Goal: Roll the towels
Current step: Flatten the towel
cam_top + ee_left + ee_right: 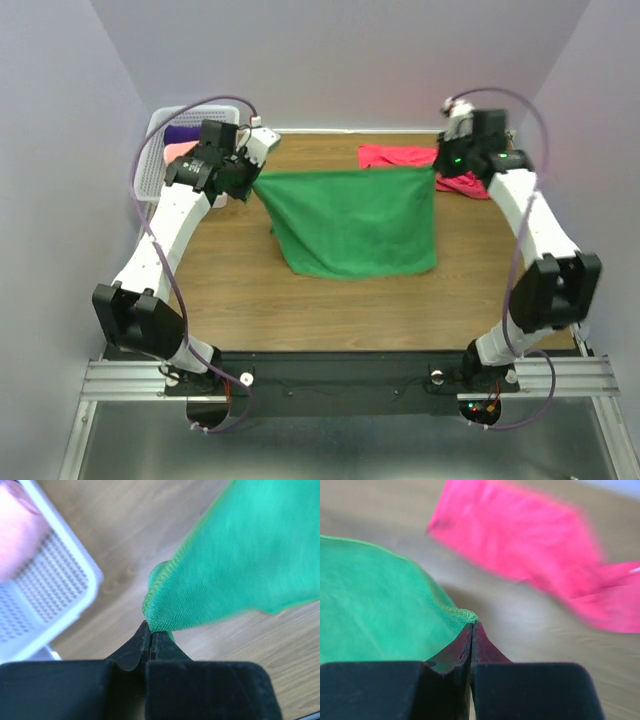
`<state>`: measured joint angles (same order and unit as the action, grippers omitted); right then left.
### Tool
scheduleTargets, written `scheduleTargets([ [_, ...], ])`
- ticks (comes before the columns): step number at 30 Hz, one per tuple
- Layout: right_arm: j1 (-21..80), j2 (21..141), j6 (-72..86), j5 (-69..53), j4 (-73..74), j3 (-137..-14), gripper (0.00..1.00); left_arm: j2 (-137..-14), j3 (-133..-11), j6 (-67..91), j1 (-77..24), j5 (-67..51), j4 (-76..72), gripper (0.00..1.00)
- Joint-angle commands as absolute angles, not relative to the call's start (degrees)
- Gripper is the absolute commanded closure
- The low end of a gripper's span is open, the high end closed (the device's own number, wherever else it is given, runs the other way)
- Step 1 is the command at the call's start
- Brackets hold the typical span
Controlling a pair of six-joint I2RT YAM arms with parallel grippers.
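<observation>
Left claw: my left gripper [150,632] pinches the green towel [355,225] by its left top corner.
Right claw: right gripper [473,628] clamps the opposite corner.
Towel: hangs between both arms, held edge running left-right; I think its hem touches the table [300,310].

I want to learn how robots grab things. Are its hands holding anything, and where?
Yes. The green towel is held by two corners: the left gripper pinches one, the right gripper the other, with the edge stretched between them.
</observation>
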<state>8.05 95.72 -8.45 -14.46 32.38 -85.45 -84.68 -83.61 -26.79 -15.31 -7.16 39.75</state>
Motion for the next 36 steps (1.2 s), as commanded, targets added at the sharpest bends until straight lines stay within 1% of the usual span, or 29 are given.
scheduleTargets([
  [1, 2.4, 86.0, -13.1, -17.7, 35.8, -91.3, 0.99, -83.8, -94.2, -30.2, -15.5, -8.7, 48.1, 1.0],
  [5, 0.9, 75.3, -15.2, -16.6, 37.4, -89.6, 0.99, -80.8, -98.5, -34.8, -15.6, -9.5, 55.4, 1.0],
  [11, 0.7, 62.5, -15.4, -12.7, 38.5, -88.8, 0.99, -71.4, -101.4, -40.3, -15.8, -10.2, 61.6, 1.0],
  [15, 0.7, 59.2, -15.7, -10.6, 40.6, -90.0, 0.99, -67.2, -100.1, -42.2, -16.3, -11.5, 64.0, 1.0],
  [19, 0.8, 58.9, -17.2, -9.0, 42.4, -90.4, 0.99, -65.6, -98.3, -43.8, -18.4, -12.5, 64.1, 1.0],
  [24, 0.7, 62.7, -19.2, -6.0, 41.9, -85.4, 0.99, -71.2, -92.6, -43.2, -21.4, -14.1, 62.9, 1.0],
  [28, 0.7, 65.6, -20.8, -5.9, 36.4, -77.5, 0.99, -77.2, -86.4, -42.0, -22.1, -15.9, 54.4, 1.0],
  [29, 0.8, 67.0, -21.1, -5.7, 35.4, -75.9, 0.99, -80.2, -85.4, -42.0, -22.1, -15.9, 52.8, 1.0],
  [30, 0.8, 67.7, -21.4, -5.5, 34.4, -72.5, 0.99, -82.0, -83.9, -42.0, -22.1, -15.7, 51.3, 1.0],
  [31, 0.8, 68.6, -22.1, -5.0, 32.1, -70.7, 0.99, -86.5, -83.7, -42.1, -22.1, -15.6, 49.1, 1.0],
  [33, 0.8, 71.4, -22.8, -4.6, 29.5, -65.8, 0.99, -91.4, -84.9, -41.7, -22.1, -15.6, 46.5, 1.0],
  [36, 0.8, 75.8, -23.0, -4.5, 24.5, -62.6, 0.99, -100.6, -87.9, -40.4, -21.9, -15.3, 42.6, 1.0],
])
